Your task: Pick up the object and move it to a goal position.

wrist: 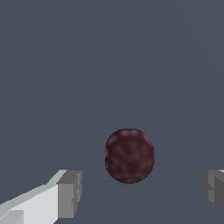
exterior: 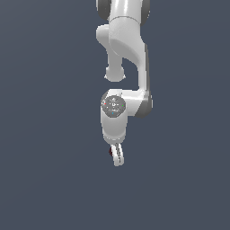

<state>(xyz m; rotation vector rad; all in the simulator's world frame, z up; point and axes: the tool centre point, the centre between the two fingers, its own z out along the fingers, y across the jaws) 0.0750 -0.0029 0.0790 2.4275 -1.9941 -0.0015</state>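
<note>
Between the two grey fingertips (wrist: 70,194) in the wrist view lay the object (wrist: 129,155), a dark maroon ball with a mottled surface, resting on the plain grey table (wrist: 131,65). End effector (wrist: 142,192) spread wide, with open space on either side of the ball and no contact at either pad. In the exterior view, end effector (exterior: 117,157) pointed downward below the white arm (exterior: 123,54), with only a sliver of the ball (exterior: 110,152) visible at the finger's edge toward the exterior view's left.

Step in hand judged as: final alignment and closure on the ball, lift not yet begun.

Recommended practice for the closure:
- Centre the ball between the pads before closing; in the wrist view it sat nearer one pad than the other, so a small lateral correction appeared warranted.
- Lower until the pads straddle the ball's widest part; depth relative to the table could not be read with certainty from these views.
- Close slowly and evenly. A round body likely to roll or squirt out under off-centre contact.
- Confirm a firm pinch before any lift.

Goal position not visible in either view.
</note>
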